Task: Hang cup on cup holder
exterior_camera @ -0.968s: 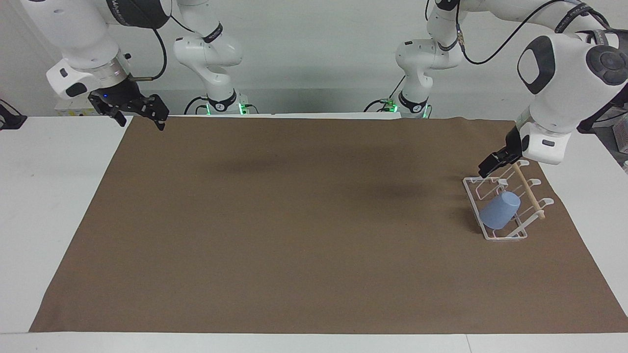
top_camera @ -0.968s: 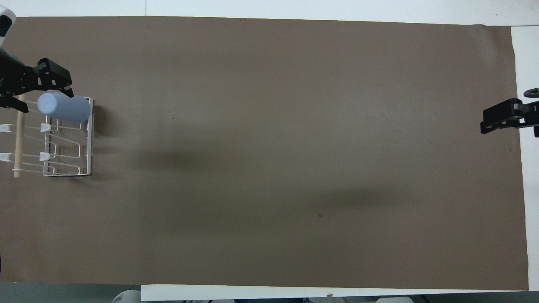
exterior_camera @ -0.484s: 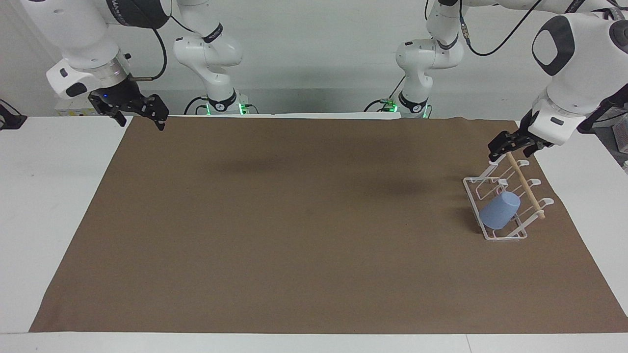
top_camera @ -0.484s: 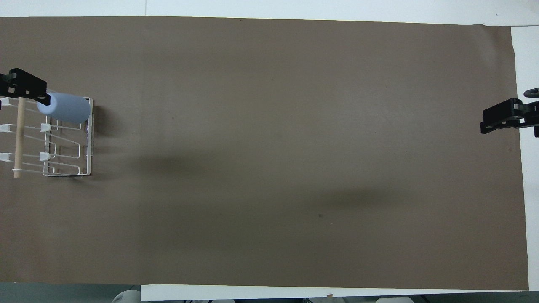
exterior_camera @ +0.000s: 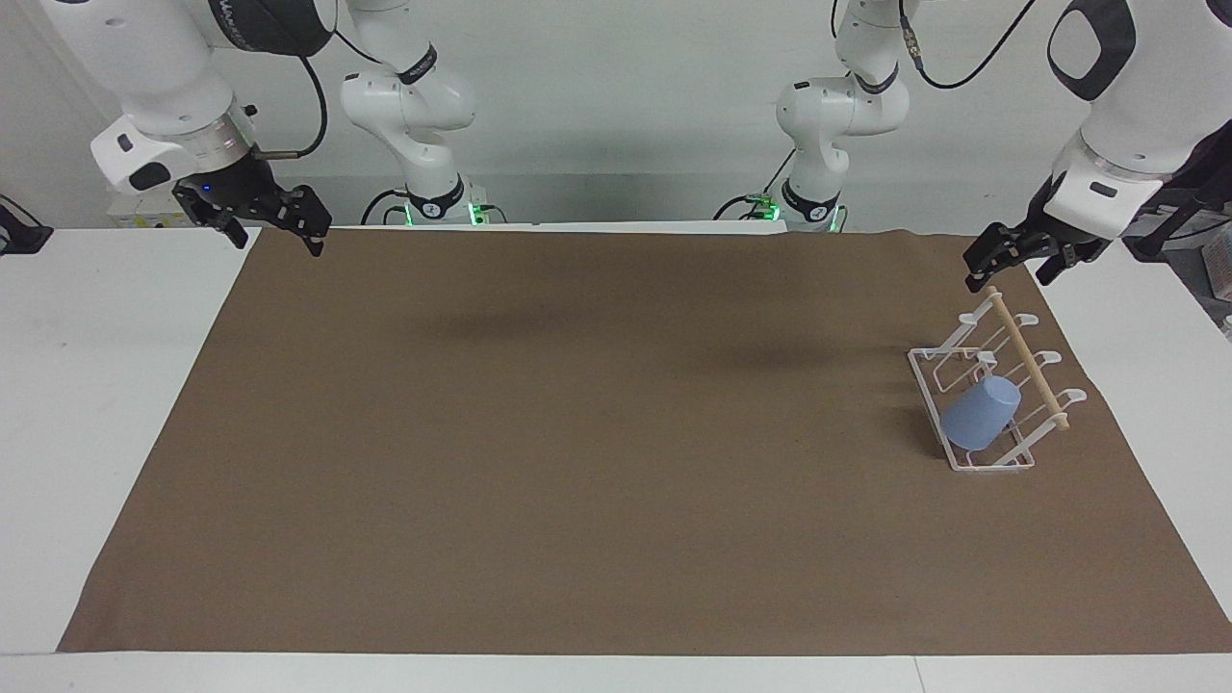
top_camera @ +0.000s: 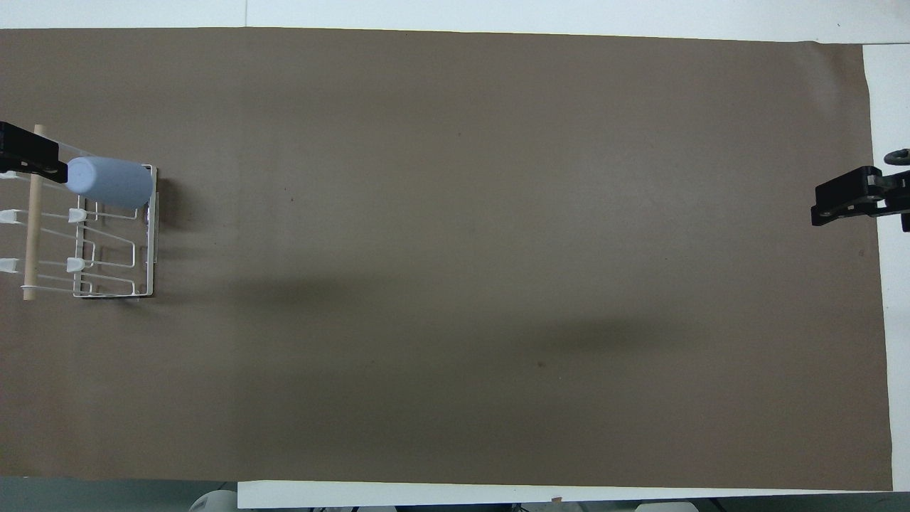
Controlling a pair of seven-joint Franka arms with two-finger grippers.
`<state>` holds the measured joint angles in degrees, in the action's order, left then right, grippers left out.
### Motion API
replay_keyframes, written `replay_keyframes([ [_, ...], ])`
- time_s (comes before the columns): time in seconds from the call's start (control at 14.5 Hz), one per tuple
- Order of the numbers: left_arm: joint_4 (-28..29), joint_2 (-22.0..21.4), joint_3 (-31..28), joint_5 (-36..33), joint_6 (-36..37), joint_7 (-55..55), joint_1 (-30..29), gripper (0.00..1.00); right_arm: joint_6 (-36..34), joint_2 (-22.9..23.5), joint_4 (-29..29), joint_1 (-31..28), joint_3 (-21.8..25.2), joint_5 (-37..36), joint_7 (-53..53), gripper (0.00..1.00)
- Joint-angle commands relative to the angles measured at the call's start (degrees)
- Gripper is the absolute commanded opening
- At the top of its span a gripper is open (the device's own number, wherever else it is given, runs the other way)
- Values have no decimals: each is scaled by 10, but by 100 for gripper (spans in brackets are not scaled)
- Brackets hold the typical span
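- Brown mat (exterior_camera: 577,433) covers most of the white table (exterior_camera: 87,385); a white margin runs along each arm's end and along the edge farthest from the robots.
- Mat is bare from the right arm's end up to the rack: wide open room.
- Right gripper (exterior_camera: 274,231) waits over about the middle of the mat's edge at its own end, fingers spread wide, nothing in them.
- Left gripper (exterior_camera: 1011,265) hangs in the air over the mat edge high above the rack's rod end, fingers apart, holding nothing.
- Cup holder (exterior_camera: 991,395) stands at the left arm's end, close to the mat's edge.
- Cup (exterior_camera: 980,414) sits tilted, mouth down, on a prong at the rack end farthest from the robots.
- Change: a second ago the left gripper was already high above the rack; it has risen further and drawn back toward its own end. Cup, rack and right gripper unmoved.
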<state>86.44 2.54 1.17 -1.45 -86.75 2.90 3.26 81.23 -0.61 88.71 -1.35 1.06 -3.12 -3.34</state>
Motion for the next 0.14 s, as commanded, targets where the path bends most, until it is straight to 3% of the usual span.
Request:
replay_keyframes([
  [0.0,30,-28,1,8,-6,-8,2,100,0,-8,9,-9,-4,0,13,99],
  [0.07,44,-37,1,8,-14,-7,2,100,2,-7,9,-9,-4,0,14,99],
])
